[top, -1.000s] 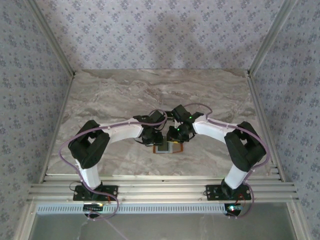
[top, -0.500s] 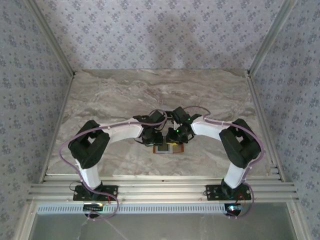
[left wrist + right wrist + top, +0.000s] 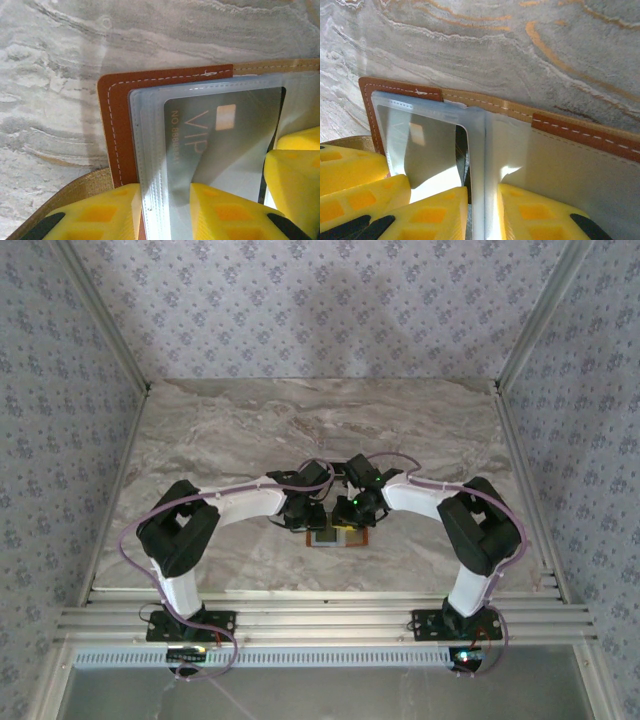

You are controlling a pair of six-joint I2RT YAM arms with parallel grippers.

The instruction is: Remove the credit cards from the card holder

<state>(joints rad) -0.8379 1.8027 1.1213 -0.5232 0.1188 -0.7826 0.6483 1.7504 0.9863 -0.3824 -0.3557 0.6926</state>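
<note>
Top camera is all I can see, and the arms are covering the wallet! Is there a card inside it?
Observer: Yes. The left wrist view shows a grey card with gold VIP lettering, tucked in a clear sleeve.
Operator: Has the robot grabbed it?
Observer: The left gripper has its jaws part open over the sleeve's edge, with the card inside the sleeve.
Operator: What's the other arm doing?
Observer: The right gripper has its jaws part open over the sleeve's fold, above the open card holder lying on the table.
</note>
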